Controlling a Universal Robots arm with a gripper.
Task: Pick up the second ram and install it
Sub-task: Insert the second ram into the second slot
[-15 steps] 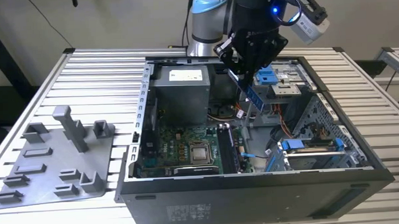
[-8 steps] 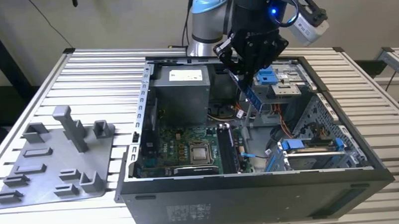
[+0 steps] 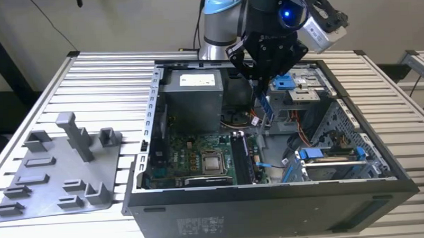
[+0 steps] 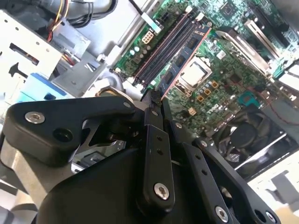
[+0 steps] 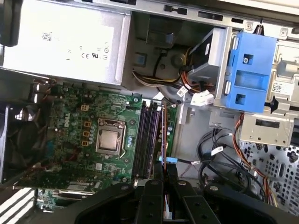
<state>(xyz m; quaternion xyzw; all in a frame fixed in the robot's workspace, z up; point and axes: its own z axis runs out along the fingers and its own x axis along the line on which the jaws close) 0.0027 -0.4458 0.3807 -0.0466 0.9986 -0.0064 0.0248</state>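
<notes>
My gripper [image 3: 261, 81] is shut on the second ram [image 3: 266, 105], a thin dark blue board that hangs edge-down inside the open computer case. In the second wrist view the ram [image 4: 184, 58] reaches out from the fingertips [image 4: 152, 100] over the green motherboard [image 4: 219, 70], close beside the long black slots [image 4: 161, 49]. The first wrist view shows the ram [image 5: 163, 137] edge-on, in line with the slots [image 5: 145, 140] and at their outer side, with the gripper [image 5: 162, 176] above it. I cannot tell whether the ram touches a slot.
A grey power supply [image 3: 190, 96] and a blue drive bracket [image 3: 285, 83] flank the gripper inside the case [image 3: 271, 201]. Loose cables [image 5: 210, 154] lie beside the slots. A grey tray with holder blocks [image 3: 59, 172] lies on the slatted table at the exterior view's left.
</notes>
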